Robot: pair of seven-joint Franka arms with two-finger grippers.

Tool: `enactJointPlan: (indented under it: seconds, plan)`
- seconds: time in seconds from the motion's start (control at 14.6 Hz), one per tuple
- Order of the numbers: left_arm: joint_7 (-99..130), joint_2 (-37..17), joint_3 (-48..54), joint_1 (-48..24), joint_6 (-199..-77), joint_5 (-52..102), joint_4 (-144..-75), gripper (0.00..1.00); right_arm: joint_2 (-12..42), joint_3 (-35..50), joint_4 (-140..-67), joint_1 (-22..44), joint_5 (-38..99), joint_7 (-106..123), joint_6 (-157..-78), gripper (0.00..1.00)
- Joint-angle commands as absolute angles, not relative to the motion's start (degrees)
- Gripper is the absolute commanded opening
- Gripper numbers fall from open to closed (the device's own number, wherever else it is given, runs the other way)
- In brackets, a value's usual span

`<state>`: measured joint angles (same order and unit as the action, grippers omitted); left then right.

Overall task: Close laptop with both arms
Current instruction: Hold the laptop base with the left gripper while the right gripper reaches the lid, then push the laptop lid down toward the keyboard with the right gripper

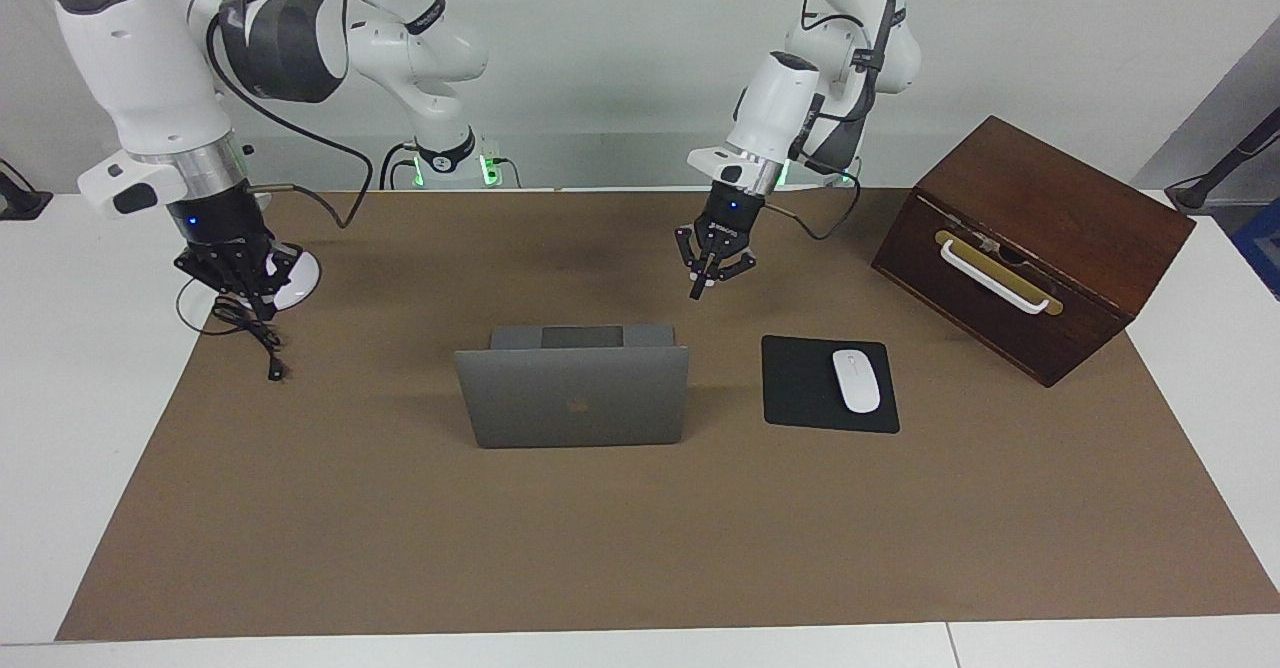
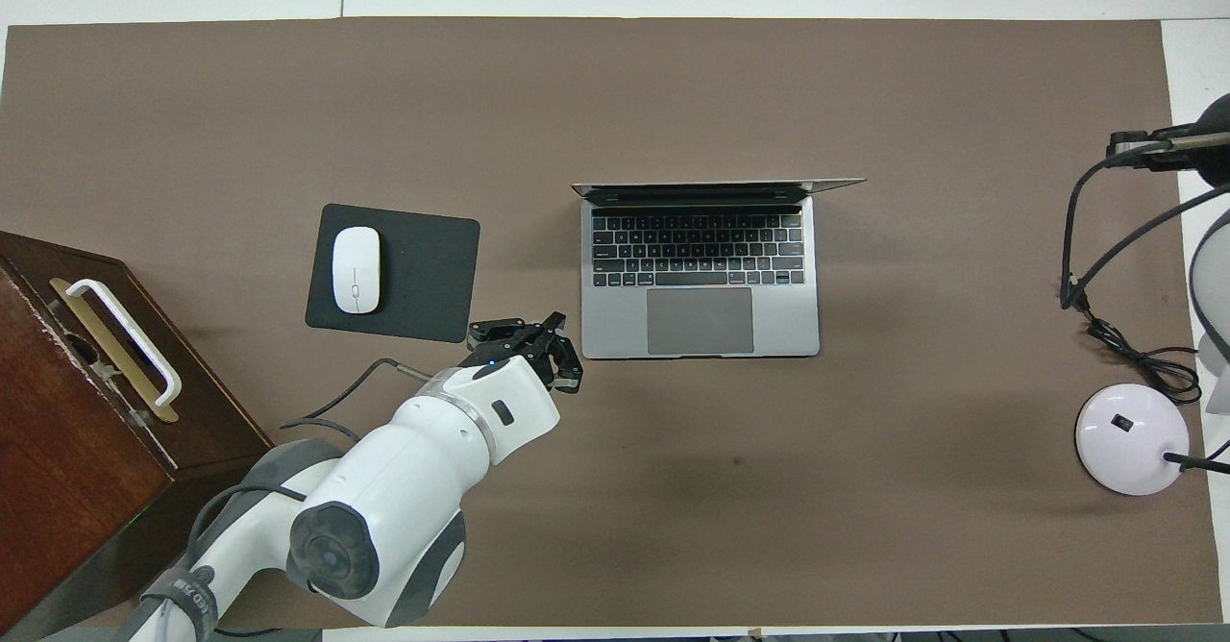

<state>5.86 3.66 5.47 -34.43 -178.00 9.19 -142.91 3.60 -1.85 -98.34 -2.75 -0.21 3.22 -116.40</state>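
A plain white wall stands at the robots' end of the room, and a big brown mat (image 1: 640,548) covers most of the white table (image 1: 60,428). The laptop (image 1: 572,396) sits in the middle of the mat, open, with its lid standing up and its keys facing the robots. That is likely why one arm must reach over behind the lid to push it down. The left gripper (image 1: 699,291) hangs over the mat near the laptop's corner, between the laptop and the black mouse pad (image 1: 800,384) with its white mouse (image 1: 856,380); its fingers are pressed together with nothing in them. The right gripper (image 1: 244,302) is high up near the white lamp base (image 2: 1130,438) and its black cord (image 1: 258,340), well apart from the laptop, fingers also pressed together and empty. A brown wooden box (image 1: 1030,248) sits at the left arm's end of the table.
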Motion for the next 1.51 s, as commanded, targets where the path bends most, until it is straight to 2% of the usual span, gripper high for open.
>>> enactJointPlan:
  seconds: [0.0, 0.27, 0.48, 0.62, 0.96, 1.44]
  plan:
    - [5.2, 0.8, 4.6, -37.0, -182.8, 10.1, -143.1, 0.00, 10.3, -1.1, -90.5, -0.3, -1.2, -2.2, -115.9, 0.00]
    - [2.9, -3.1, 4.6, -38.1, -188.5, 9.9, -143.3, 0.00, 18.4, -1.2, -81.3, 5.7, -1.4, -6.4, -115.6, 0.00]
    - [2.6, -8.2, 4.6, -39.1, -195.1, 10.0, -143.3, 0.00, 21.9, -1.4, -78.0, 12.1, -3.4, -13.8, -115.7, 0.00]
    - [2.3, -9.7, 4.5, -39.2, -195.7, 9.9, -143.3, 0.00, 23.5, -1.5, -76.0, 15.2, -4.4, -17.7, -115.7, 0.00]
    - [1.4, -12.0, 4.5, -40.1, -198.3, 10.0, -143.3, 0.00, 25.8, -1.5, -74.9, 22.5, -7.2, -26.2, -115.8, 0.00]
    - [1.3, -16.0, 4.4, -41.6, -200.6, 10.3, -142.6, 0.00, 25.0, -0.9, -75.2, 25.0, -5.8, -26.5, -115.7, 0.00]
